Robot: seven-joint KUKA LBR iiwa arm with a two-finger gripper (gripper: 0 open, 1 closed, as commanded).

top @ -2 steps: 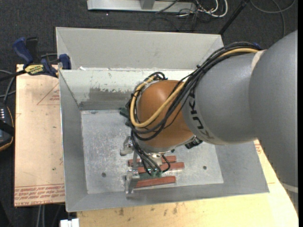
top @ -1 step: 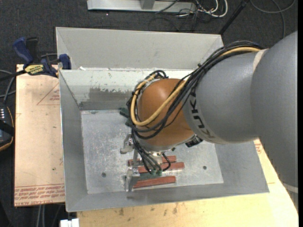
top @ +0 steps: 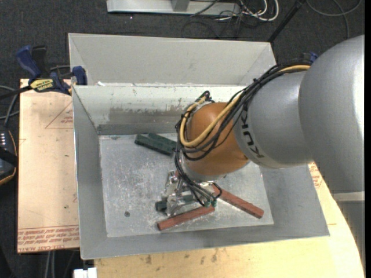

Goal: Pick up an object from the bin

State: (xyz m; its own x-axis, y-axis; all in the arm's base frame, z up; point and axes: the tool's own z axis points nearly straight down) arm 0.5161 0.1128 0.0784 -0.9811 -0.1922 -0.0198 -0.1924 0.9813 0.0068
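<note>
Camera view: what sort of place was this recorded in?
Probably a robotics lab or test cell: a KUKA arm reaches into a grey metal bin holding a few reddish sticks, with dark carpet and loose cables behind it.

1. Grey arm (top: 313,114) enters from 3 o'clock and reaches toward 8 o'clock.
2. Orange cover (top: 211,141) on the wrist, black and yellow cables (top: 232,106) looped across it.
3. Tool (top: 181,198) at 7 o'clock of the cover, pointing down.
</note>
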